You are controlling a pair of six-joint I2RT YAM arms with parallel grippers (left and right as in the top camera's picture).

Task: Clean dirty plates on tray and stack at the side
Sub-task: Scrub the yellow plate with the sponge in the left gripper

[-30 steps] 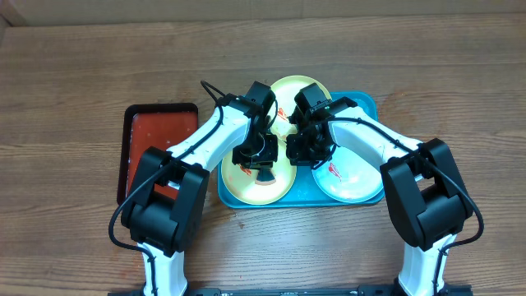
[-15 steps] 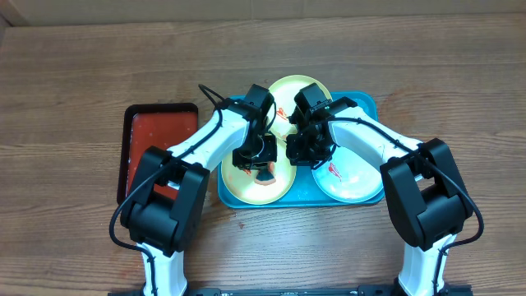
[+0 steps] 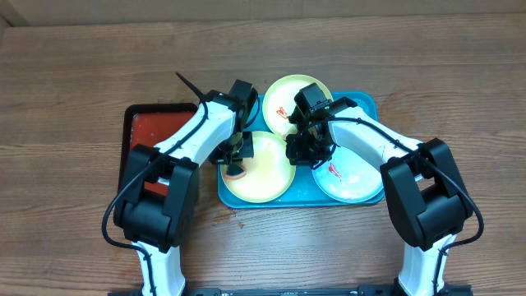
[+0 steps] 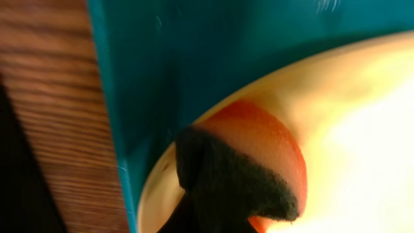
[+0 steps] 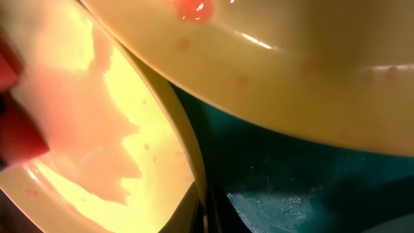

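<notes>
The turquoise tray [image 3: 371,108] holds three dirty plates. The front yellow-green plate [image 3: 265,168] lies at its left, a second yellow-green plate [image 3: 289,94] at the back, and a pale blue-white plate [image 3: 349,179] with red smears at the right. My left gripper [image 3: 235,168] is shut on an orange sponge with a dark scouring side [image 4: 249,171], pressed on the front plate's left rim [image 4: 362,123]. My right gripper [image 3: 301,153] is shut on that plate's right rim [image 5: 194,175], and the back plate [image 5: 291,65] overhangs it.
A smaller red tray with a black rim [image 3: 156,136] lies on the wooden table left of the turquoise tray, close under the left arm. Bare wood [image 4: 58,116] runs along the turquoise tray's left edge [image 4: 107,97].
My left arm has swept the sponge left, from the middle of the front plate to its left rim. The right arm has stayed still on the rim.
</notes>
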